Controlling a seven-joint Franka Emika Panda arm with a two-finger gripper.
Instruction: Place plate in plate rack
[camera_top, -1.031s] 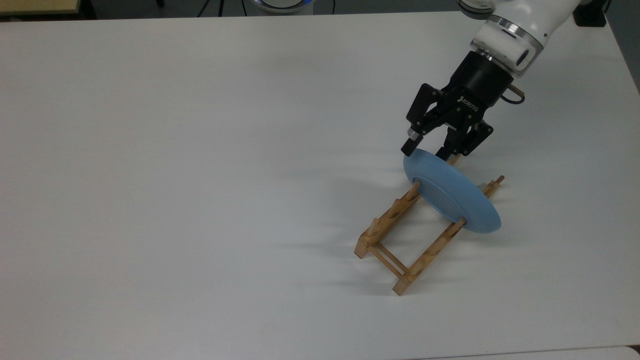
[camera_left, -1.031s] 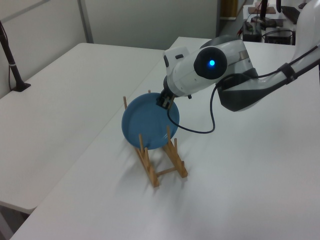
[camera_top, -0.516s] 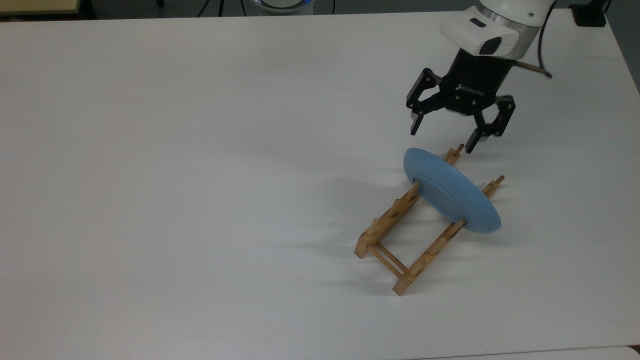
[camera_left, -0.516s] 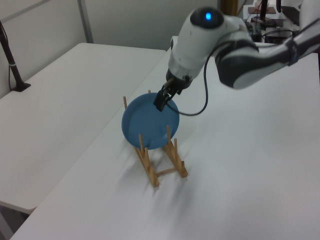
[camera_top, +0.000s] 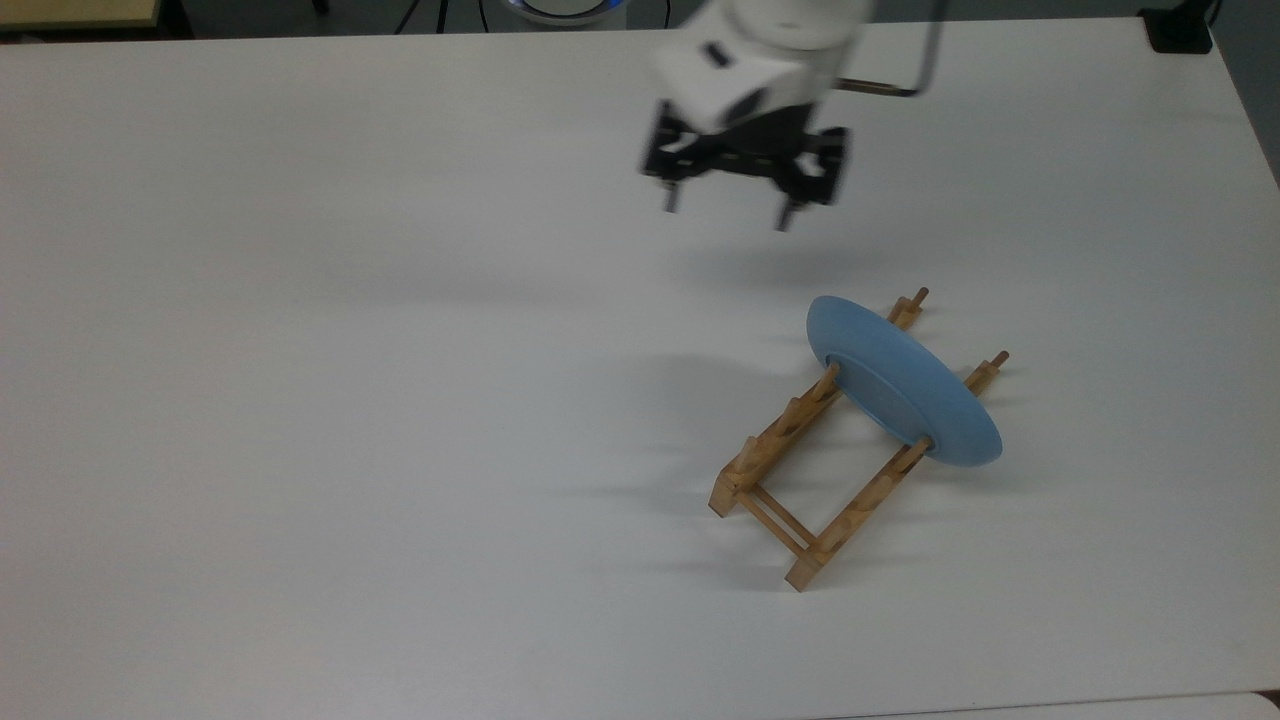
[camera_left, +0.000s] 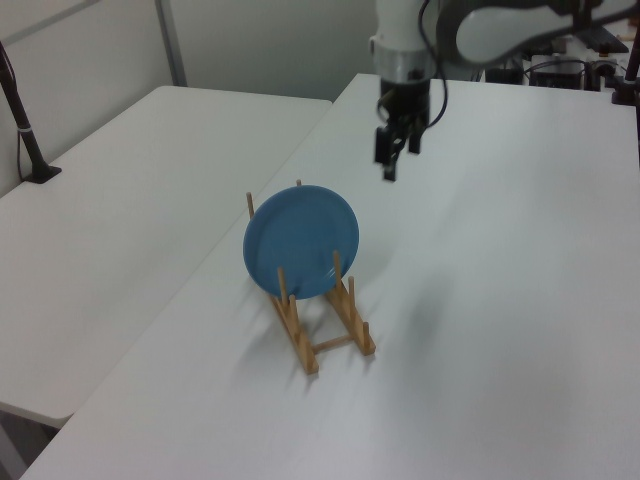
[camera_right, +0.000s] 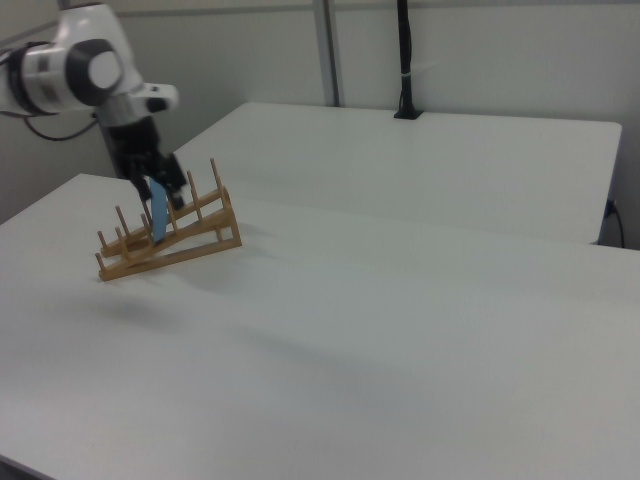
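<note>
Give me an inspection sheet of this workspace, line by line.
Surface: white table, bare apart from the job's things.
Job's things: plate stands on edge between the pegs of the plate rack, near the rack's end farther from the top view's bottom edge.
Clutter: nothing seen.
Grippers: gripper open, empty, raised above the table, apart from the plate.
Cables: black cable loops along the arm's wrist.
Surroundings: a second white table adjoins; a black pole stands at its far edge.
</note>
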